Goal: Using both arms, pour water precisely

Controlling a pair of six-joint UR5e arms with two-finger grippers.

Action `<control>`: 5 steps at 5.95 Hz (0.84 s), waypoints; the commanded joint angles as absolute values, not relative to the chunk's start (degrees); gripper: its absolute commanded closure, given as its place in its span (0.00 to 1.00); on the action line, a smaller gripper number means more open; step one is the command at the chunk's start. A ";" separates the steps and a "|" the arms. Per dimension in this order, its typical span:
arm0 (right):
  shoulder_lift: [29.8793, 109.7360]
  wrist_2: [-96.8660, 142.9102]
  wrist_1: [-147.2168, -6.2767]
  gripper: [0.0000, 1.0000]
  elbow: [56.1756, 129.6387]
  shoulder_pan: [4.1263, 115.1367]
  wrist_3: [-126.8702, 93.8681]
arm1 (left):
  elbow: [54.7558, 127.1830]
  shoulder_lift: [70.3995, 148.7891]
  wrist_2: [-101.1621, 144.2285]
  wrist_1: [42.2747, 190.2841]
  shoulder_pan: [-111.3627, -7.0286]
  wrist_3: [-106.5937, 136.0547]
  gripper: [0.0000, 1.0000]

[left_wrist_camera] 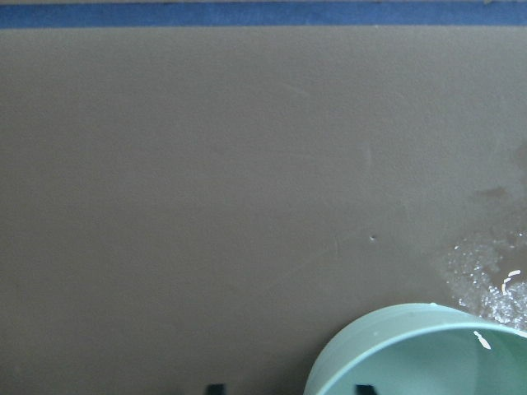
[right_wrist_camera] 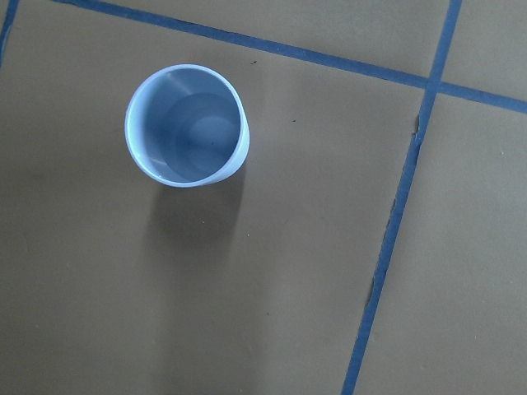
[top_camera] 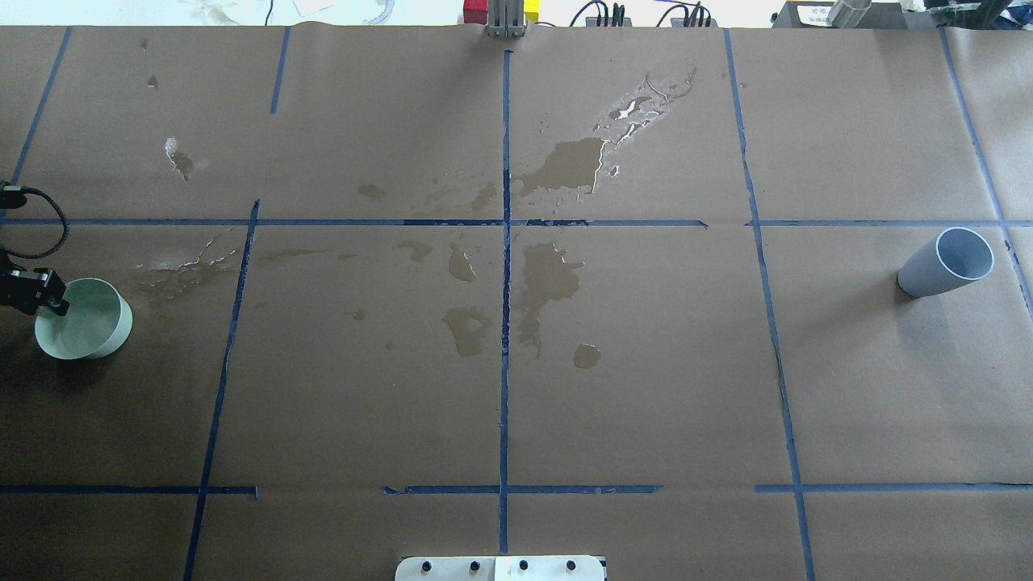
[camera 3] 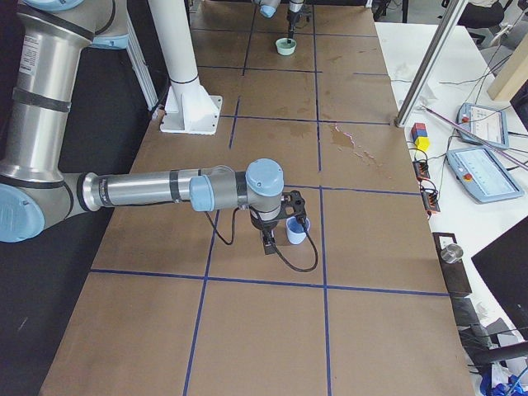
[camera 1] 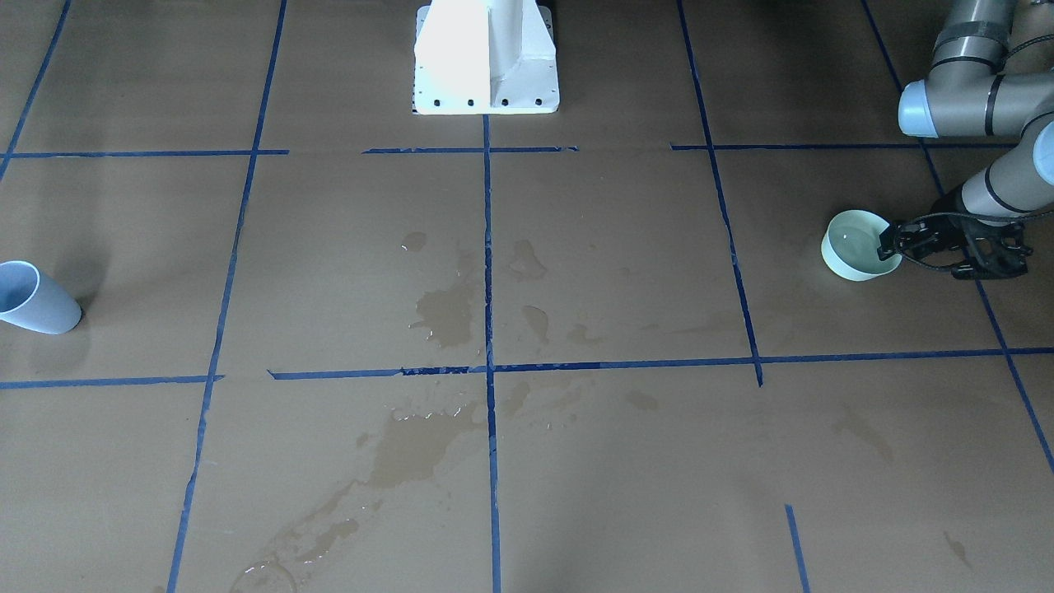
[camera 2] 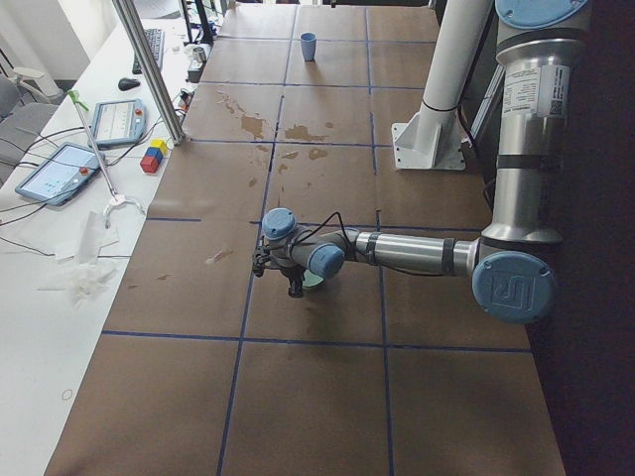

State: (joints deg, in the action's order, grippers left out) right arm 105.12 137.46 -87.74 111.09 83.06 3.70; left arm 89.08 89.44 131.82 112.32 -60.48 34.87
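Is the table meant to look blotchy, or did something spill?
It looks spilled: dark wet stains blotch the brown paper around the table's middle, with glistening puddles toward the edge opposite the robot. The green bowl and blue cup stand upright.

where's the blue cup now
In the overhead view the blue cup stands near the table's right edge, on the robot's right side, opposite the green bowl at the left edge.

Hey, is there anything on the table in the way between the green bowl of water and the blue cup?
Nothing solid shows in between. From the green bowl, which holds the water, to the blue cup, the brown paper carries only flat wet stains and blue tape lines.
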 commanded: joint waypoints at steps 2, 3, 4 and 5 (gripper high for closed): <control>105.03 137.55 -87.71 0.00 111.18 83.06 3.69 | 89.64 89.47 132.01 112.41 -60.47 34.98 0.94; 105.03 137.46 -87.71 0.00 111.18 83.06 3.69 | 91.48 89.47 132.10 113.46 -60.47 36.37 0.97; 105.03 137.55 -87.71 0.00 111.18 83.06 3.69 | 94.10 90.08 135.06 113.55 -60.12 39.61 0.98; 105.03 137.55 -87.71 0.00 111.18 82.97 3.69 | 96.39 92.87 136.74 113.12 -59.86 42.25 0.98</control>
